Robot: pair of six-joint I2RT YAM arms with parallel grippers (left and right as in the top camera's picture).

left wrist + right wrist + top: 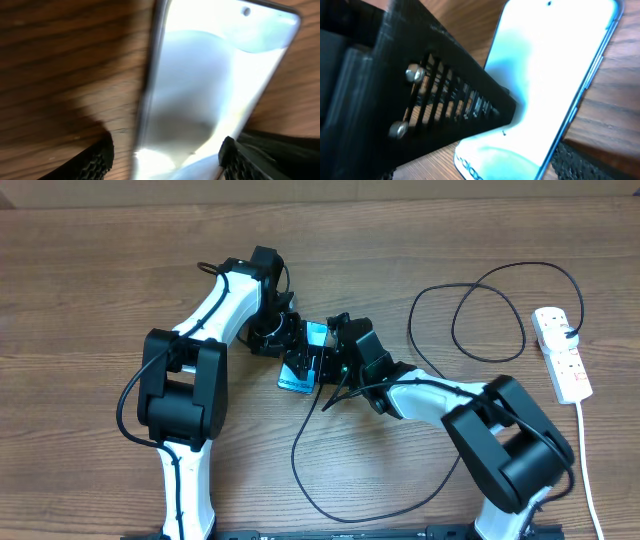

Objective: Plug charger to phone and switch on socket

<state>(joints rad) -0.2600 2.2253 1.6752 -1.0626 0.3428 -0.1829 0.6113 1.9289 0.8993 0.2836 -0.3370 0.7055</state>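
1. The phone (297,382) is seen at mid tabletop (90,270), screen up, between both grippers.
2. The left gripper (167,159) is spread across the phone's lower end. A strip of wood is seen between one pad and the phone's long edge. The other pad is at the opposite edge; contact cannot be told.
3. The right gripper (335,352) is spread wide at the phone's other side, one finger crossing over the screen and the other by the long edge. Nothing is pinched.
4. The charger (295,455) is looped on the tabletop, in front of the phone and off to the right. Its plug tip cannot be made out.
5. The socket (562,355) is lying near the right edge, well apart from the phone.
6. Bare wood is left open at the far left and along the back.
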